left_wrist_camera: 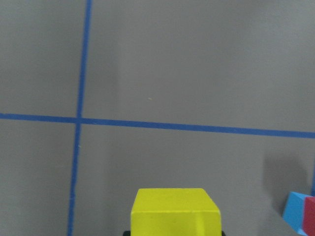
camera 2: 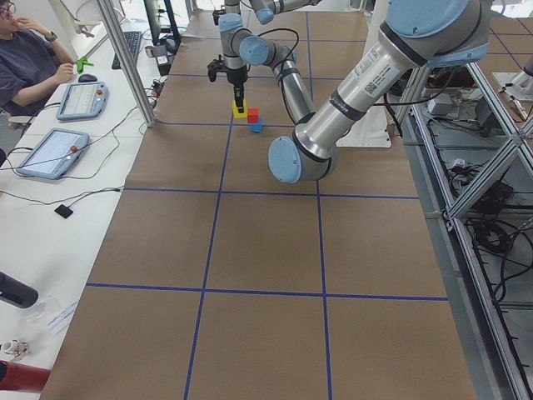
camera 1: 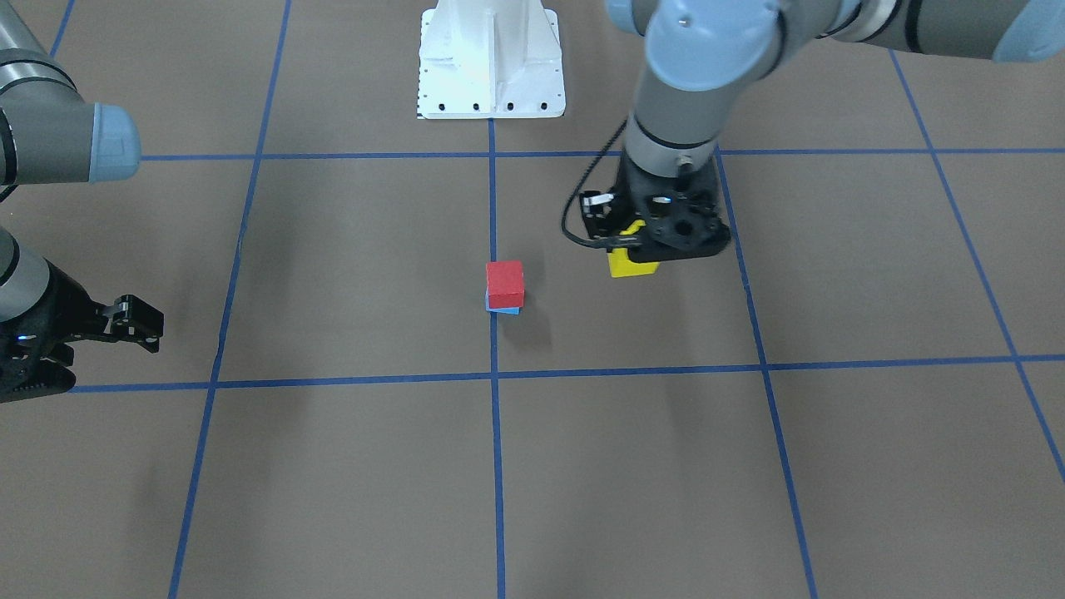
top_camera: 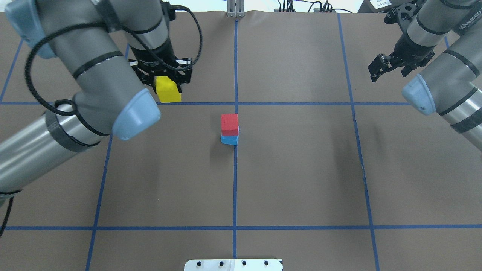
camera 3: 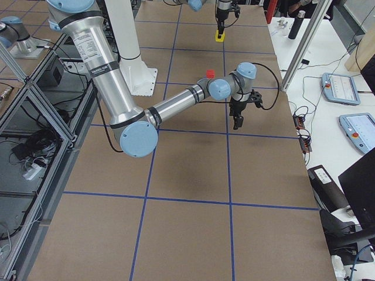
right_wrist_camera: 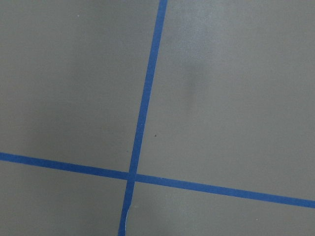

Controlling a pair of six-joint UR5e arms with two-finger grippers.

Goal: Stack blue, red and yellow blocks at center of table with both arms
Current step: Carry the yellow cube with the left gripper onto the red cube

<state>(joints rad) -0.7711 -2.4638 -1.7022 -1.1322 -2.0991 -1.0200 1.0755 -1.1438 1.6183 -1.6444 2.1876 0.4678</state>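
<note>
- Looks plain matte, no marking anywhere, on the red block (top_camera: 229,124).
- Shows the same unmarked finish, in a light shade, on the blue block (top_camera: 229,140).
- Reads bright and plain on the yellow block (top_camera: 168,92).
- Spreads flat brown across the table (top_camera: 301,169), crossed by a square grid of blue tape lines (top_camera: 235,188).
- Gleams white on the metal base (camera 1: 491,58), dotted with small black holes along one edge.
- Runs grey and silver along the left arm (top_camera: 86,75) and right arm (top_camera: 452,86), with black bands and pale blue joint caps.
- Turns black at the left gripper (camera 1: 634,249), the right gripper (camera 1: 141,320) and the looping cable (camera 1: 566,223).
</note>
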